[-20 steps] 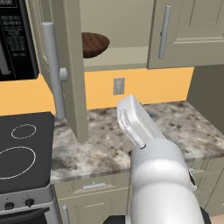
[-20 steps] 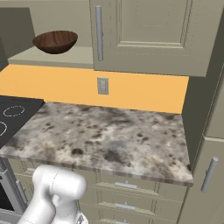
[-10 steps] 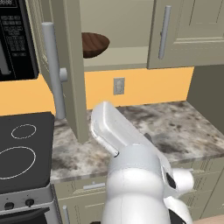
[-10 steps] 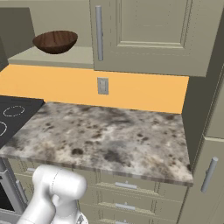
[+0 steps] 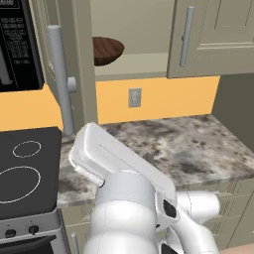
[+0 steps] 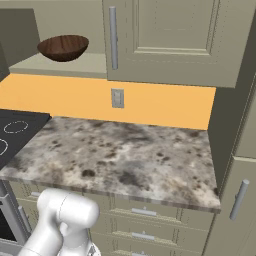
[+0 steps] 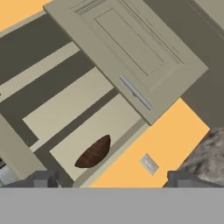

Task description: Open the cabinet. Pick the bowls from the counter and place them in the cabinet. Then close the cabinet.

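cabinet (image 6: 170, 40) stands with its left door (image 5: 82, 59) open and right door shut. counter (image 6: 120, 155) lies below. arm (image 5: 124, 168) is folded low before the counter, hand tilted up toward the shelf. gripper (image 7: 111, 179) jaws spread wide, holding nothing. brown bowl (image 6: 63, 47) rests on the bottom shelf.

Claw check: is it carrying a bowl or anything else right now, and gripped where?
Nothing is held. The claw is open, its tips apart and bare; the brown wooden bowl sits on the cabinet shelf.
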